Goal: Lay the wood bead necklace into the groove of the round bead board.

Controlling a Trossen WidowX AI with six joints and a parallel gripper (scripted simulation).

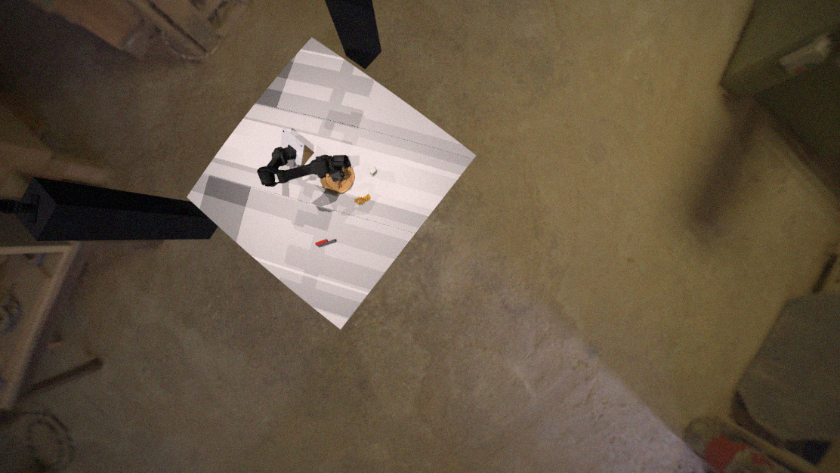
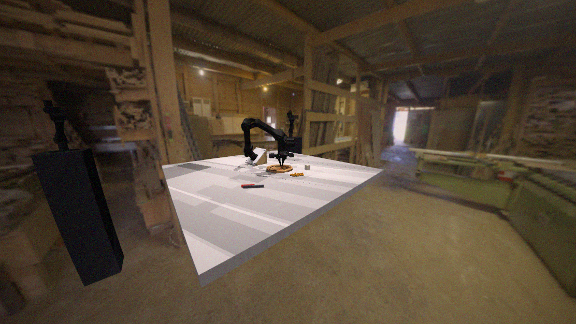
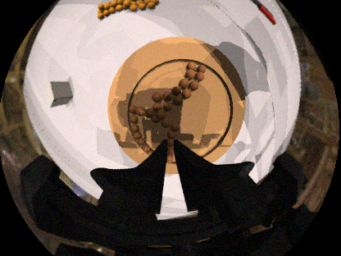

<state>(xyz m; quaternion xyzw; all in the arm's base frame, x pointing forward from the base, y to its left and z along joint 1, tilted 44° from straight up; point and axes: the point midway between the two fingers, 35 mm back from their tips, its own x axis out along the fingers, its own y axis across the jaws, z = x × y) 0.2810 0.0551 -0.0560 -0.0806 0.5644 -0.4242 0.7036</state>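
The round bead board [image 1: 331, 183] [image 2: 273, 168] [image 3: 123, 82] lies flat on the table, with a dark ring-shaped groove. The brown wood bead necklace [image 3: 190, 74] lies bunched on it. One doubled strand reaches up to the right, inside the ring. Another part follows the ring at the lower left in the wrist view, and a strand runs down to my fingertips. My gripper [image 2: 282, 165] [image 3: 170, 143] points down, low over the board, its tips close together at the ring's near side. It is shut on this strand of the necklace; the tips hide part of it.
A string of orange beads [image 1: 362, 199] [image 2: 296, 174] [image 3: 130, 6] lies beside the board. A small pale cube [image 1: 373, 171] [image 2: 306, 166] [image 3: 61, 93] stands near it. A red and black pen-like object [image 1: 321, 242] [image 2: 247, 185] [image 3: 267, 15] lies farther away. A white wedge-shaped block [image 2: 261, 155] stands by the arm's base.
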